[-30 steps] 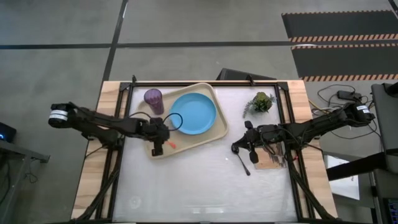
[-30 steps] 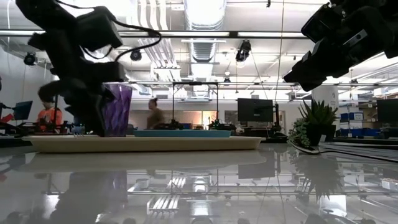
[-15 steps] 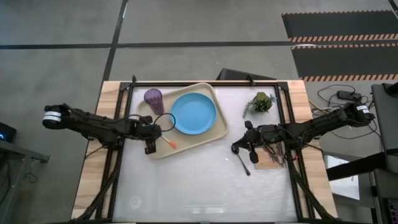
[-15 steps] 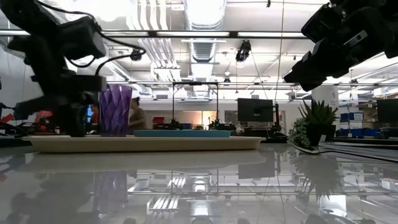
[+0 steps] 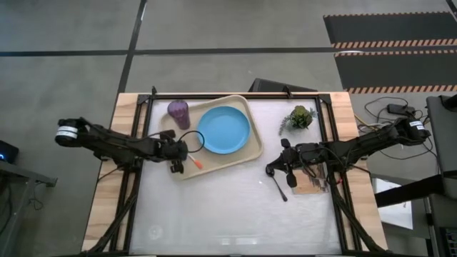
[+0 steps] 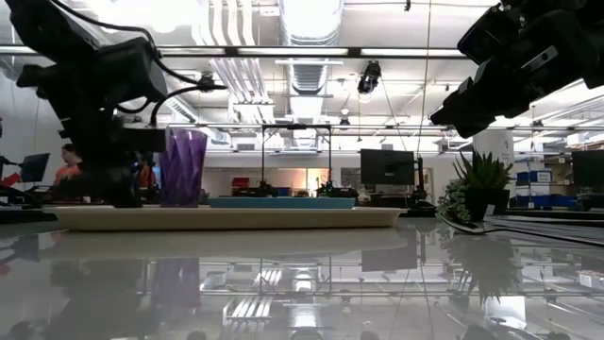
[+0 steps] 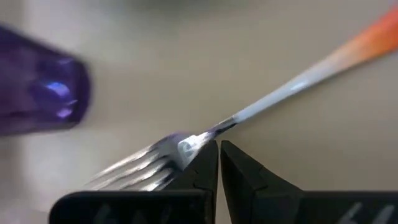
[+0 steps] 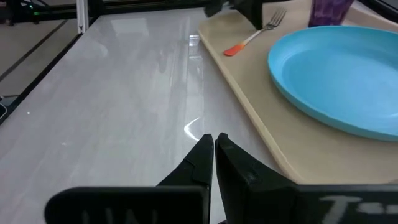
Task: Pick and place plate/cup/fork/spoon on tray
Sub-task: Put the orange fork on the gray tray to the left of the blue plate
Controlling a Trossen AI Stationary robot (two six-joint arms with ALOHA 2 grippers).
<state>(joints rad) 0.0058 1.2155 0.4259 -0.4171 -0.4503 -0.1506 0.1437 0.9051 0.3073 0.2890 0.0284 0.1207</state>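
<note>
Dark spoon (image 5: 279, 188) on the bare table right of the cream rectangular tray (image 5: 241, 154), partly hidden under the right gripper (image 5: 286, 175), whose jaws stand together on nothing. Fork tines blurred in the left wrist view. On the tray: round light-blue plate (image 5: 223, 130), ribbed purple tumbler (image 5: 178, 113), orange-handled fork (image 5: 193, 161). Left gripper (image 5: 176, 163) above the tray's left edge, jaws together beside the fork's neck, gripping nothing.

Overhead, table-level and wrist cameras share the tray (image 5: 214, 160); left wrist's seems closest.
</note>
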